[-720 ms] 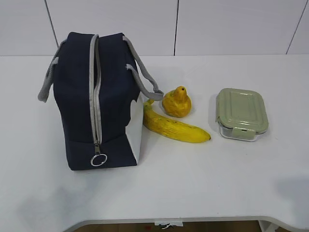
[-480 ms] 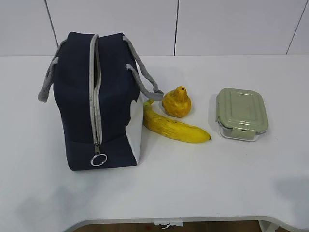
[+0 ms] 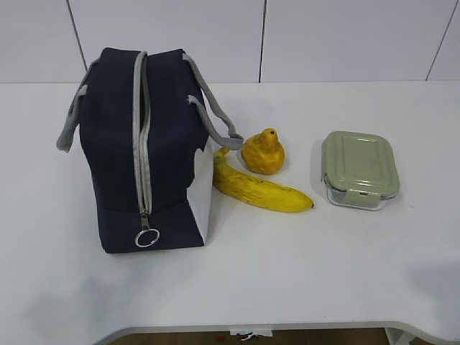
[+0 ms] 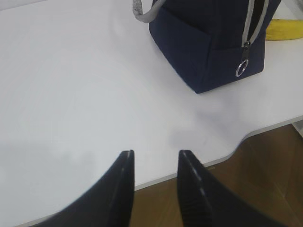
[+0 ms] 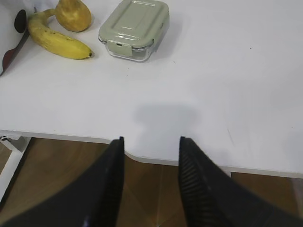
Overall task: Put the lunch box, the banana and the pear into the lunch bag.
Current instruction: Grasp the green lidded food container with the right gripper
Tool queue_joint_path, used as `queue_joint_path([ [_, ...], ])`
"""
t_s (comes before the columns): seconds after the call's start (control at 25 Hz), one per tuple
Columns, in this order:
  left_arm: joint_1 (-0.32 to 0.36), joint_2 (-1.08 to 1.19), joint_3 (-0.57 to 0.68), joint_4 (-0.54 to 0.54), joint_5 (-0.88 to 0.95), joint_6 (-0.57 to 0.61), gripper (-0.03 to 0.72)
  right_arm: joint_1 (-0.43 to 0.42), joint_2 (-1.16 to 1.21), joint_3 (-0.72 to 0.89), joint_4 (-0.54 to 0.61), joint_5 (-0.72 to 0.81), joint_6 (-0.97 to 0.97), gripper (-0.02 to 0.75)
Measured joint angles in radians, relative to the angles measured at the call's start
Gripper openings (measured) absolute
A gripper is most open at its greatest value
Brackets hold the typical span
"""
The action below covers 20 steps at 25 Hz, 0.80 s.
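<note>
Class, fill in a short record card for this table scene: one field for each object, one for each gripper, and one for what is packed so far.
bag: stands at the left, zipper facing the camera, ring pull low
banana: on the table right of the bag
pear: just behind the banana
lunch box: far right, green lid on
left gripper: open, empty, above the table edge
right gripper: open, empty, above the table edge
packed so far: none of the three items

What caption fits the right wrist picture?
Open right end effector hovers above table edge, facing banana, pear and lunch box.
</note>
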Motion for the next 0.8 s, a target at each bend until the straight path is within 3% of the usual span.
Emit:
queue_joint_path([
  [0.8, 0.0, 0.0, 0.0, 0.0, 0.0, 0.0, 0.239, 0.0, 0.0, 0.0, 0.031, 0.0, 0.0, 0.309],
])
